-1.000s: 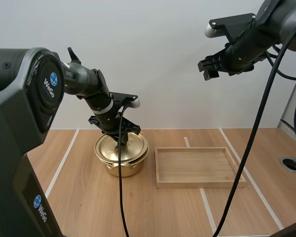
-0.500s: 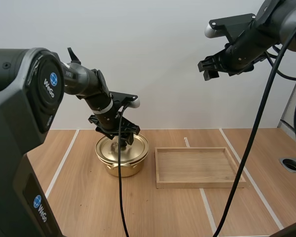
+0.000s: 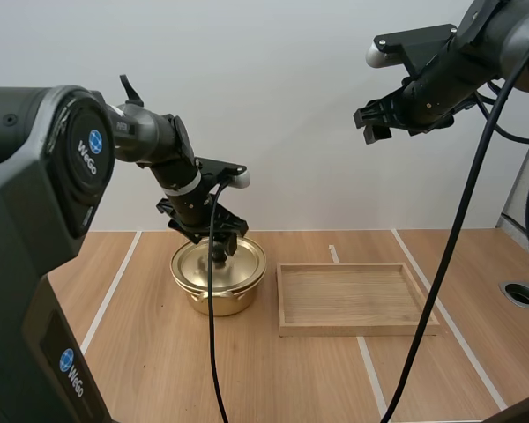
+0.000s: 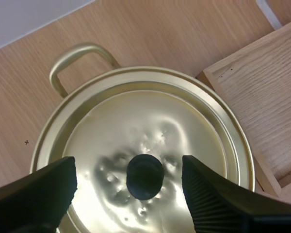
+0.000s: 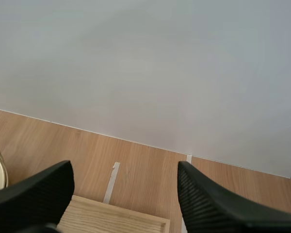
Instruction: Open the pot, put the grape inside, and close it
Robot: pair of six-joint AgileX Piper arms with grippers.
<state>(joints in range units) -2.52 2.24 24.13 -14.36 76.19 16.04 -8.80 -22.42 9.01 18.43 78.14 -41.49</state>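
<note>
1. The pot [image 3: 213,302] stands on the counter [image 3: 150,370], just left of the wooden tray [image 3: 353,328]. Its lid [image 4: 150,121] sits flat on the rim.
2. My left gripper [image 4: 130,169] hangs directly over the lid. Its 2 fingers [image 4: 46,187] are spread apart on either side of the black knob [image 4: 144,175], and neither touches it.
3. My right gripper [image 3: 373,123] is raised high over the far side of the tray, with its fingers apart and nothing between them.
4. The lid hides the inside of the pot, so I cannot tell whether the grape is in there.
5. I judge the step in hand to be lid work at the knob.
6. If the pot is to be opened, the left gripper should sink a little, keep the knob centred, pinch it and lift straight up so the pot is not dragged.
7. If the pot is already filled, that arm needs only to rise clear.
</note>
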